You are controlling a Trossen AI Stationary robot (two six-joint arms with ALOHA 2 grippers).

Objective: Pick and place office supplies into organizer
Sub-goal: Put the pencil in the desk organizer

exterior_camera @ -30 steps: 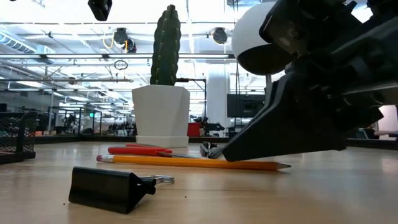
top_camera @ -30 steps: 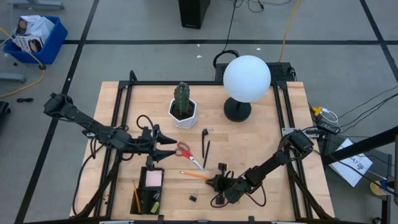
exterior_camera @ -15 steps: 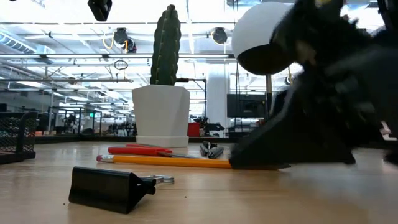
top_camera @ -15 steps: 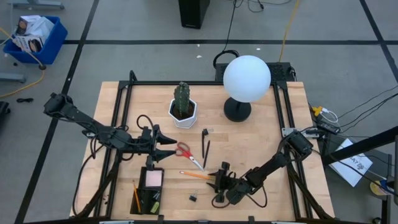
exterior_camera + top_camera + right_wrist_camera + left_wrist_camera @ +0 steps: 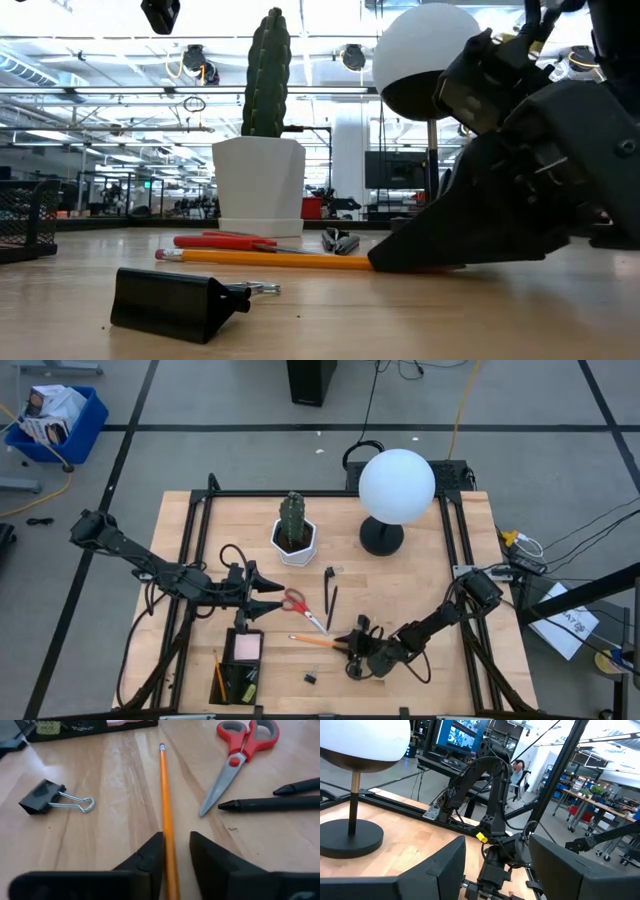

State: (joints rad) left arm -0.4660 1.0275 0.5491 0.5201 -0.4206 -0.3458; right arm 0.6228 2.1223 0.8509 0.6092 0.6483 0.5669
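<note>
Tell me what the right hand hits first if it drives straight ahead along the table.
Nothing blocks it early: the right hand straddles the orange pencil; farther on, probably the black mesh organizer.

The right gripper (image 5: pixel 175 851) is straddling the orange pencil (image 5: pixel 166 820), fingers seemingly not yet touching it; scissors (image 5: pixel 239 755) are lying ahead.

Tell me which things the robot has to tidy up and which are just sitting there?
To tidy: orange pencil, red scissors, two black pens, binder clip, all into the organizer.

Just sitting: cactus, globe lamp.
</note>
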